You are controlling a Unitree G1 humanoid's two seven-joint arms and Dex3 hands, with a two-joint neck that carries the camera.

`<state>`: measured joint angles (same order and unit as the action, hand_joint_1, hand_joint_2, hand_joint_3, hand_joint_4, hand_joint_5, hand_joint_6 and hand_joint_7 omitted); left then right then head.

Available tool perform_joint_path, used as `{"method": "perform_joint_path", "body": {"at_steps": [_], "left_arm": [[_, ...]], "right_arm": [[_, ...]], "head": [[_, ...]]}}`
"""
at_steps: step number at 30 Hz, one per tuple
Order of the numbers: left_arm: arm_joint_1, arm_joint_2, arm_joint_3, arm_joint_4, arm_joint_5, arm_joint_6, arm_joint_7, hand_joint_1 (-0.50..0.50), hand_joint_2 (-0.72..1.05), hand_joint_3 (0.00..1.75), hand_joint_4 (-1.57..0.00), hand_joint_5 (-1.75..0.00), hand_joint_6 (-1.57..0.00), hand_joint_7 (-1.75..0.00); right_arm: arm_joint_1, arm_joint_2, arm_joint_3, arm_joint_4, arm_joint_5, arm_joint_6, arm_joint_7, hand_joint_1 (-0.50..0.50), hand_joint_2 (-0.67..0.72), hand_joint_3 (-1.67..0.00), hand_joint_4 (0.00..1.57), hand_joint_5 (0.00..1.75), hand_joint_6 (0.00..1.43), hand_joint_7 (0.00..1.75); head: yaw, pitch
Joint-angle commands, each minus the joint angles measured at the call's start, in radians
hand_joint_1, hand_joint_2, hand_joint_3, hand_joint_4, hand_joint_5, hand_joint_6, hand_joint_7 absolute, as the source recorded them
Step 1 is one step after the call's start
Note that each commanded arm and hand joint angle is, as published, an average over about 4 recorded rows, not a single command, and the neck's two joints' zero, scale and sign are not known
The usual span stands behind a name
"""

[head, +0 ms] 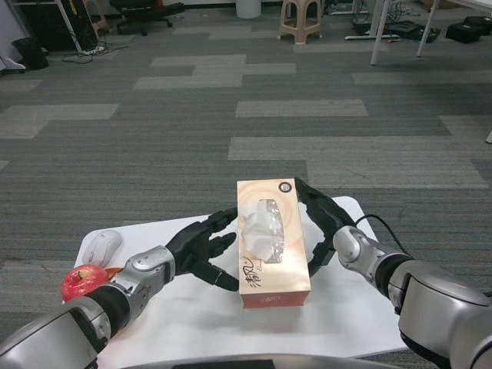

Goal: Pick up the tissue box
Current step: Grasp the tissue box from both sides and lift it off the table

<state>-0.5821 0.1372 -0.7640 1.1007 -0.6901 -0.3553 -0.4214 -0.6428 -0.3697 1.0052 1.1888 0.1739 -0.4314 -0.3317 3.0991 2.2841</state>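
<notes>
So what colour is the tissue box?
Pale peach-orange tissue box with a white centre, head view.

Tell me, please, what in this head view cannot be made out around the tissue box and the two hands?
- Right hand: its palm side lies behind the tissue box, so contact there is hidden.
- Left hand: fingertips reach toward the box's side; whether they touch cannot be told.
- Box underside: hidden, so lifted or resting on the table is unclear.
- Red apple: partly hidden by the left forearm.

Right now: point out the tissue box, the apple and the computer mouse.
tissue box (273, 242), head view, on the top face at the tissue opening.
apple (83, 282), head view, middle of its red skin.
computer mouse (102, 247), head view, centre of its white back.
</notes>
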Motion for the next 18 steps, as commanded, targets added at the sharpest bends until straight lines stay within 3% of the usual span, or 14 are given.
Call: {"method": "perform_joint_path", "body": {"at_steps": [1, 18], "left_arm": [[-0.018, -0.031, 0.008, -0.055, -0.026, -0.036, -0.011, 0.5, 0.6, 0.09, -0.07, 0.0, 0.0, 0.0], [0.001, -0.018, 0.041, -0.124, -0.035, -0.034, -0.011, 0.5, 0.6, 0.09, -0.07, 0.0, 0.0, 0.0]], "right_arm": [[0.006, 0.054, -0.005, -0.071, -0.002, -0.029, 0.044, -0.42, 0.09, -0.24, 0.0, 0.0, 0.0, 0.0], [0.02, 0.038, -0.034, -0.126, -0.006, -0.035, 0.072, -0.42, -0.03, -0.24, 0.0, 0.0, 0.0, 0.0]], "head": [[0.0, 0.001], [0.002, 0.009]]}}
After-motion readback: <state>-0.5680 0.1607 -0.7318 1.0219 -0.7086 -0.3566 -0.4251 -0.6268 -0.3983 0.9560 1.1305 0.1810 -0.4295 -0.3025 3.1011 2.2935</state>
